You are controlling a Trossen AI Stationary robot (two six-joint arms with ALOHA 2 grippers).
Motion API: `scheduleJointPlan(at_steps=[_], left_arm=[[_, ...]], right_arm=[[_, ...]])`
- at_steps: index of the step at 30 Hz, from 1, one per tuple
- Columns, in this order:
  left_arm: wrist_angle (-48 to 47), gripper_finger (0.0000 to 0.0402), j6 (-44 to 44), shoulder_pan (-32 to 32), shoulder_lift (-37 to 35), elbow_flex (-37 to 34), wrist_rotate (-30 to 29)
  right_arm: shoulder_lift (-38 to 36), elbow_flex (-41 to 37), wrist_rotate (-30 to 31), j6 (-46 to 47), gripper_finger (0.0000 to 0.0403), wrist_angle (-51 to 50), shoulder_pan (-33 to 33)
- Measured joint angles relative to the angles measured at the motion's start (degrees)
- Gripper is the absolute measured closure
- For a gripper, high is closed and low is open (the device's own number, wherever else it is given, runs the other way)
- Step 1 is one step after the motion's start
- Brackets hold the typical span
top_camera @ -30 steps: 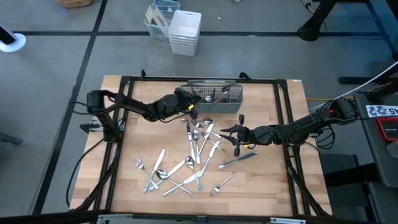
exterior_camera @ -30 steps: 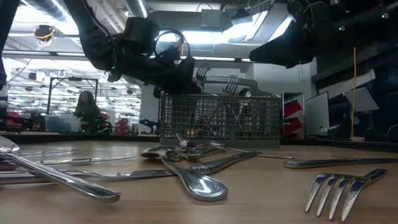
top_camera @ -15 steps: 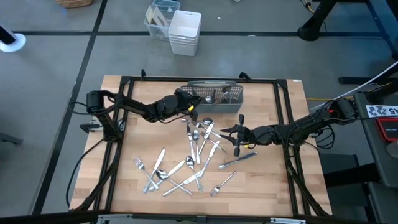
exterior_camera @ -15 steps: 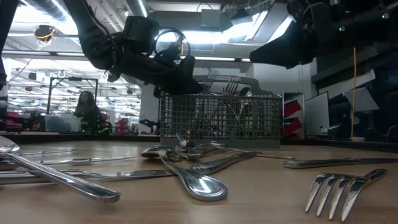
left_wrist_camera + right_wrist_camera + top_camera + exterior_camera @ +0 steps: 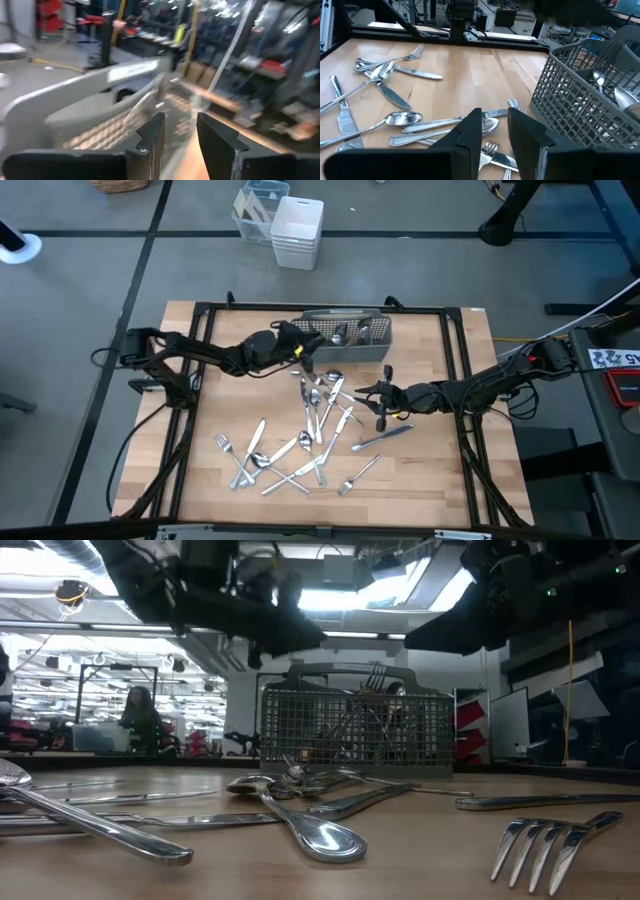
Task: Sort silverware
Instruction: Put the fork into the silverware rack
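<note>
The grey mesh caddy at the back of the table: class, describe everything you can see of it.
The grey rectangular wire-mesh caddy stands upright at the far middle of the wooden table. It has a raised handle across its top and divided compartments. Several shiny forks and spoons stand inside, poking above the rim. The left gripper sits at its left end; contact cannot be told. Loose silverware lies in front.
</note>
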Motion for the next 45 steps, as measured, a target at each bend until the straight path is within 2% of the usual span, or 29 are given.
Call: scheduleJointPlan(at_steps=[3,10,18,22,25,31,35,39,45], left_arm=[[-5.81,0.0295,-4.28,-1.56,-4.44,0.04,2.42],[-26.64,0.0295,-14.14,-6.32,-15.74,0.06,7.45],[-44.2,0.0295,-20.44,-13.84,-23.57,0.06,8.81],[-48.39,0.0295,-21.46,-17.88,-24.62,0.06,10.11],[-49.62,0.0295,-18.23,-20.93,-24.6,0.06,11.33],[-49.73,0.0295,-12.85,-24.6,-25.4,0.07,11.31],[-51.63,0.0295,-11.93,-25.75,-27.47,0.08,11.0],[-54.07,0.0295,-13.44,-26.54,-29.08,0.08,8.77],[-55.92,0.0295,-17.09,-27.16,-28.72,0.08,8.48]], right_arm=[[0.0,0.0,0.0,0.04,0.0306,-0.13,0.02],[0.0,0.0,-0.01,0.01,0.0306,-0.69,0.02],[0.0,0.0,-0.02,2.15,0.0306,-1.2,0.02],[0.0,0.0,-1.34,6.65,0.0306,-1.0,0.02],[0.0,0.3,-3.64,9.45,0.0306,-0.84,0.02],[1.72,6.38,-10.64,12.15,0.0306,-2.51,0.09],[5.62,14.15,-12.72,12.21,0.0306,-9.45,1.33],[9.95,22.01,-12.61,12.34,0.0306,-21.57,3.59],[13.42,29.85,-12.63,23.78,0.0306,-40.07,6.71]])
